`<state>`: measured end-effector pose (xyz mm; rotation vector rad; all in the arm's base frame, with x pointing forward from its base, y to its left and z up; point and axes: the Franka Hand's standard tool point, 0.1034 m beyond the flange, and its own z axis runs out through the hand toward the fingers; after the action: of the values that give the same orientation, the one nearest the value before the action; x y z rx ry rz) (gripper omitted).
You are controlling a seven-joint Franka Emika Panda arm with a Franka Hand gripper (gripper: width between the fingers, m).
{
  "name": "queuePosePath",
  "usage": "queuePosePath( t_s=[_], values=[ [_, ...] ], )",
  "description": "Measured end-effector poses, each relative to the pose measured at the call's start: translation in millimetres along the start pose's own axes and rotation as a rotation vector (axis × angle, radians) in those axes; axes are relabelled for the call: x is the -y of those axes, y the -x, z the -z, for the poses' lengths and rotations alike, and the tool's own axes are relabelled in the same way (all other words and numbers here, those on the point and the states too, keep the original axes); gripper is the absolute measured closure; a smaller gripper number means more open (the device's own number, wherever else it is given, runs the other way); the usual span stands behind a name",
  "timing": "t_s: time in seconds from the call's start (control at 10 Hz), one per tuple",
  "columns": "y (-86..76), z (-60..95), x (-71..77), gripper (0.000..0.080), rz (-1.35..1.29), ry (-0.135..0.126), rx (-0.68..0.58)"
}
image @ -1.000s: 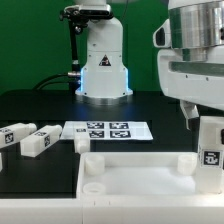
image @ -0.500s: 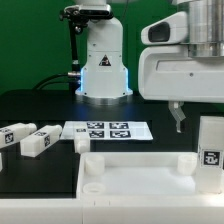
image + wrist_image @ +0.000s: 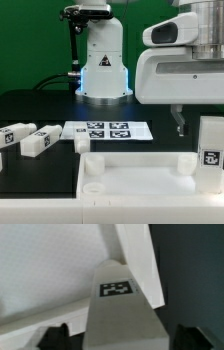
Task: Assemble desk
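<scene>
As gripper flanks leg — vert. (tabletop), jaws apart

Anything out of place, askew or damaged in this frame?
Nothing stands out. One loose leg lies beside another leg at the exterior view's left. A third leg stands upright by the tabletop. No damage visible.

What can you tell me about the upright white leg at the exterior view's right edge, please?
The leg is a white, square-section piece, plastic by its look, with black-and-white square tags on more than one side. It stands upright at the tabletop's corner on the exterior view's right; whether it sits in a socket is hidden. In the wrist view it lies between the two dark fingers, with a narrow gap on each side, so nothing grips it.
</scene>
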<state>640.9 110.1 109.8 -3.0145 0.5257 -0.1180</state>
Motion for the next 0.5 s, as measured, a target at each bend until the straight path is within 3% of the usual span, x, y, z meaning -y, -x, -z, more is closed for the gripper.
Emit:
queuePosePath(
  t_s=[0.1, 0.2, 0.3, 0.5],
  values=[
    [0.2, 0.0, 0.5, 0.0459, -0.103, -0.002, 0.001],
    [-0.1, -0.1, -0.5, 0.0459, -0.167, -0.001, 0.001],
    [0.2, -0.1, -0.3, 0.0514, -0.263, 0.000, 0.001],
    [0.6, 0.9, -2.0, 0.0514, -0.668, 0.006, 0.003]
  ],
)
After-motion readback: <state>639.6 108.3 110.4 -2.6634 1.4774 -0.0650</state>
